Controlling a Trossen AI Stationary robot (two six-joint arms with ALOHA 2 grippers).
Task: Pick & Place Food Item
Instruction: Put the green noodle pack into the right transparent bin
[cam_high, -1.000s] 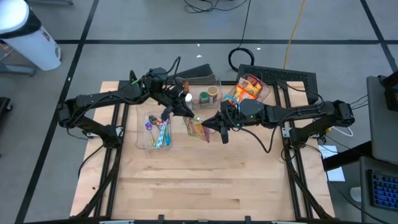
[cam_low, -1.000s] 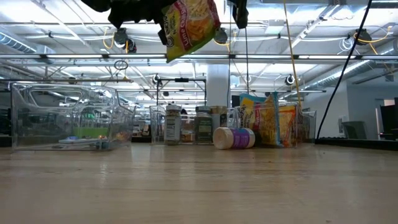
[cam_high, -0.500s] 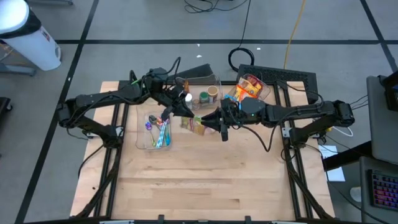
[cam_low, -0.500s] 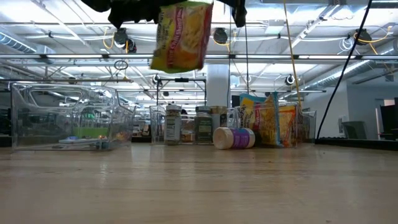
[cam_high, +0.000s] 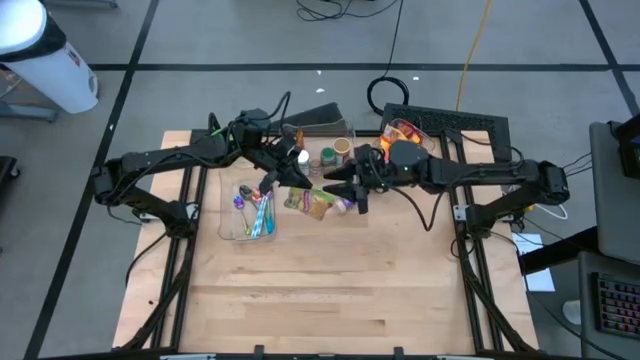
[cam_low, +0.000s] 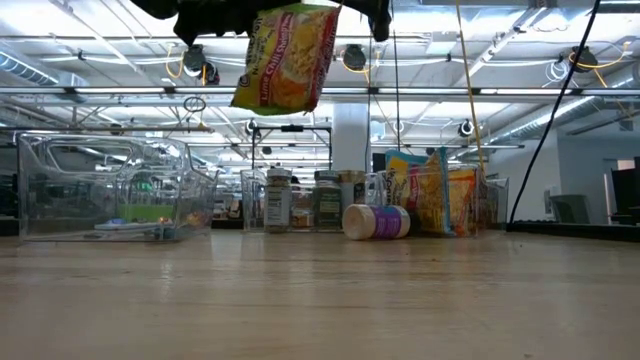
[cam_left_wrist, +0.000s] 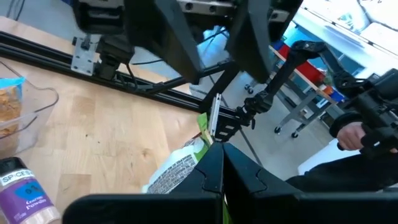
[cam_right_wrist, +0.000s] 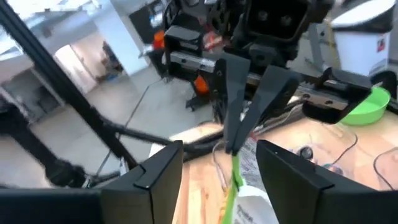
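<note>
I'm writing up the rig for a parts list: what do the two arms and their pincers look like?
Both arms are matte black, built from slim jointed segments with loose black cables running alongside. The left pincer and the right pincer each end in two flat, tapering black fingers. A small bright light shows near the right arm's wrist. Small green markings are visible on both arms.

- Bright white light is coming from long ceiling lamps (cam_low: 520, 45) in the low view.
- The desk (cam_high: 330, 290) is looking evenly lit from above, with only soft, faint shadows under the arms.
- A small white glare spot (cam_high: 302, 155) is shining near the middle.
- Both wrist views are looking blurry, and their far backgrounds are washing out pale.
</note>
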